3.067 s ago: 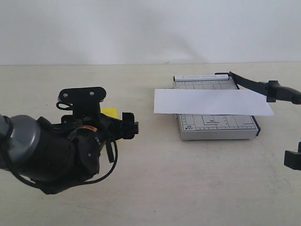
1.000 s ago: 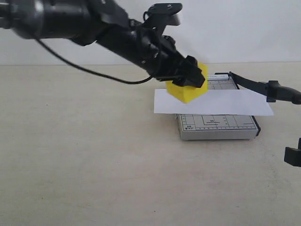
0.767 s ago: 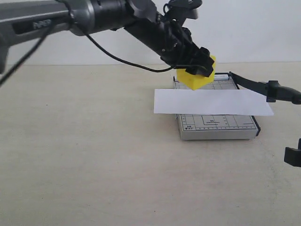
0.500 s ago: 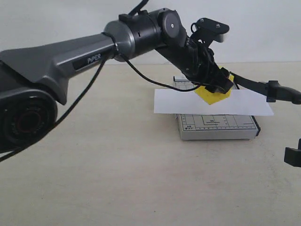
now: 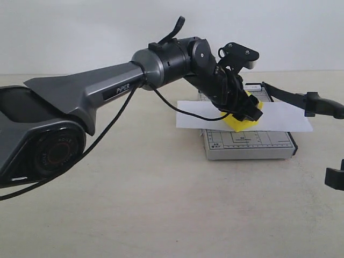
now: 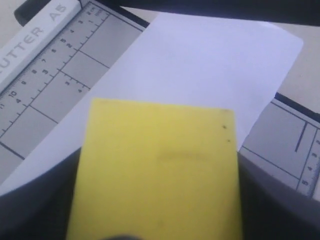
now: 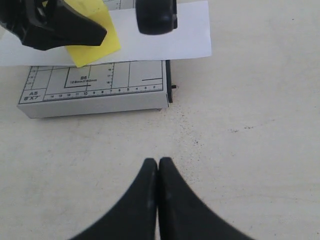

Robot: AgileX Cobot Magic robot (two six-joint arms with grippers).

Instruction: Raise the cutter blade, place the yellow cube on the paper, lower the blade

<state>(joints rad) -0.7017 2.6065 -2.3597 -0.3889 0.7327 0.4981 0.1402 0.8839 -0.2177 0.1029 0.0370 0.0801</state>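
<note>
Exterior view. The left gripper (image 5: pixel 246 110) is about half open and clamps the small bright yellow cube (image 5: pixel 240 125) between its fingers. The cube is tilted, low over the white rectangular paper strip (image 5: pixel 282 118); I cannot tell whether they touch. The paper lies across the small grey gridded cutter board (image 5: pixel 250 146) and overhangs it on both sides. The long thin black cutter blade (image 5: pixel 287 97) slants up from its hinge at the board's far corner, with its thick handle end past the paper's right end. The board sits on the beige bench (image 5: pixel 161 204). Count: one cube, one paper, one board, one blade.

Left wrist view. The yellow cube (image 6: pixel 157 175) fills the space between the dark fingers (image 6: pixel 30 205), gripped on two opposite faces. Beyond it are the paper (image 6: pixel 210 65) and the board's printed scale (image 6: pixel 50 75). One of each.

Right wrist view. The right gripper (image 7: pixel 158 164) has its fingertips pressed together, holding nothing, above bare bench (image 7: pixel 240 150) and well apart from the board (image 7: pixel 100 92). The cube (image 7: pixel 97 37) hangs in the left gripper (image 7: pixel 55 25) over the paper (image 7: pixel 175 45). The blade's handle end (image 7: pixel 156 15) is above the paper. Two grippers, one cube.
</note>
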